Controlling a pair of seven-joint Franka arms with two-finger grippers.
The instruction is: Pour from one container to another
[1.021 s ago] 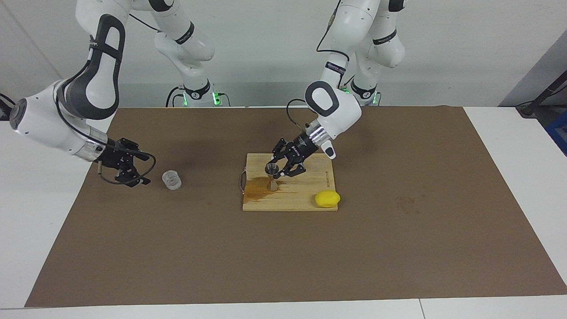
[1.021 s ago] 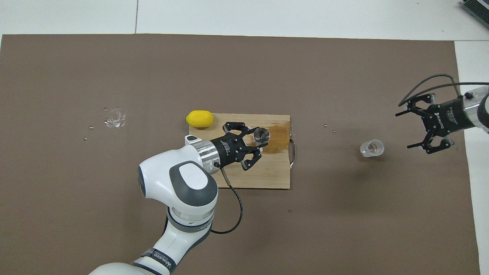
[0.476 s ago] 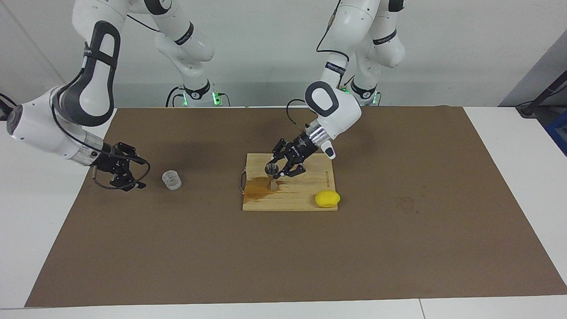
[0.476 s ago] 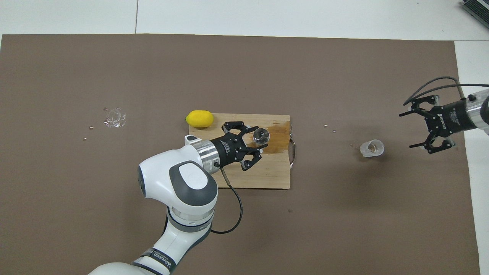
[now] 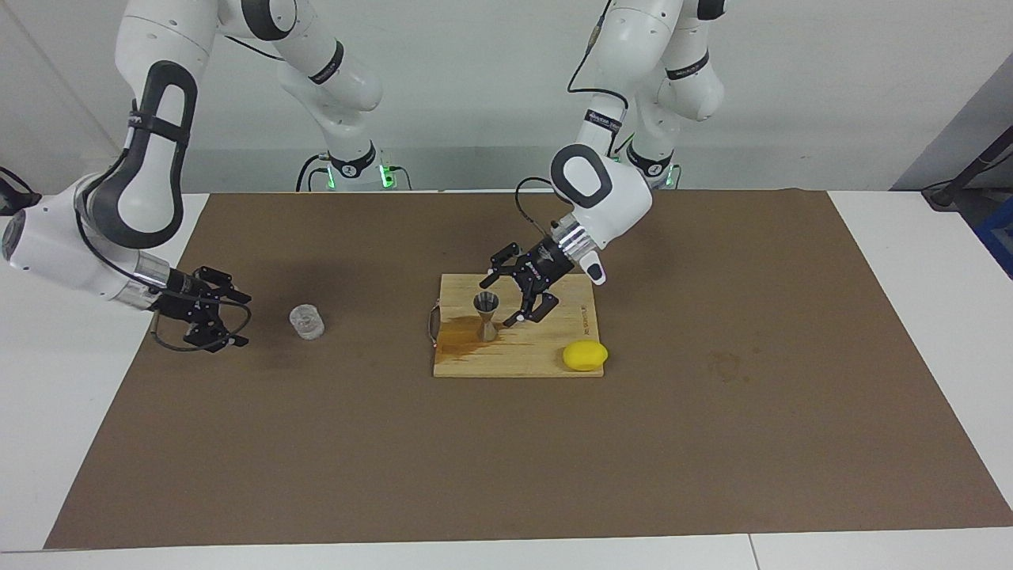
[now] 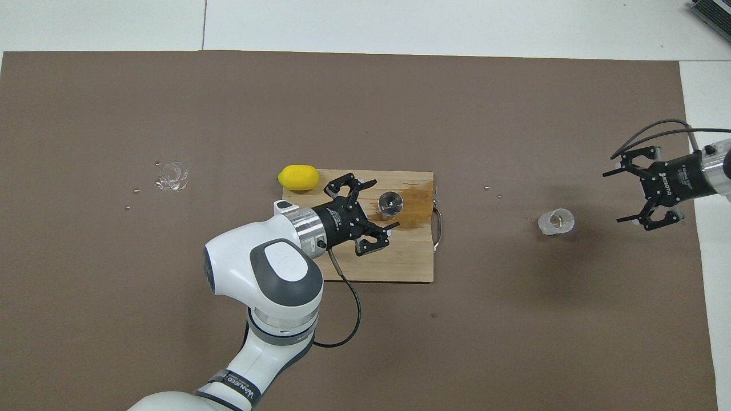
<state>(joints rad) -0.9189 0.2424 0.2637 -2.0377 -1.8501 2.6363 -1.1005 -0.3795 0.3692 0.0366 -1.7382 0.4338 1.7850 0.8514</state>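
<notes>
The steel jigger (image 5: pixel 486 318) (image 6: pixel 390 204) stands upright on a wooden cutting board (image 5: pixel 542 358) (image 6: pixel 402 265), at the edge of a brown wet stain. My left gripper (image 5: pixel 495 304) (image 6: pixel 386 204) is open, with one fingertip to either side of the jigger's upper cone and a gap to it. The small clear textured cup (image 5: pixel 306 322) (image 6: pixel 555 221) sits on the brown mat toward the right arm's end of the table. My right gripper (image 5: pixel 241 321) (image 6: pixel 614 197) hangs open and holds nothing, a little way from the cup near the mat's edge.
A yellow lemon (image 5: pixel 585 355) (image 6: pixel 298 177) lies at the board's corner toward the left arm's end. A wet, glassy patch (image 6: pixel 171 176) and a few droplets mark the mat toward that end. The board has a metal handle (image 6: pixel 438 225) facing the cup.
My left gripper has opened and let go of the jigger, which stays standing. My right gripper has drawn away from the cup toward the mat's edge.
</notes>
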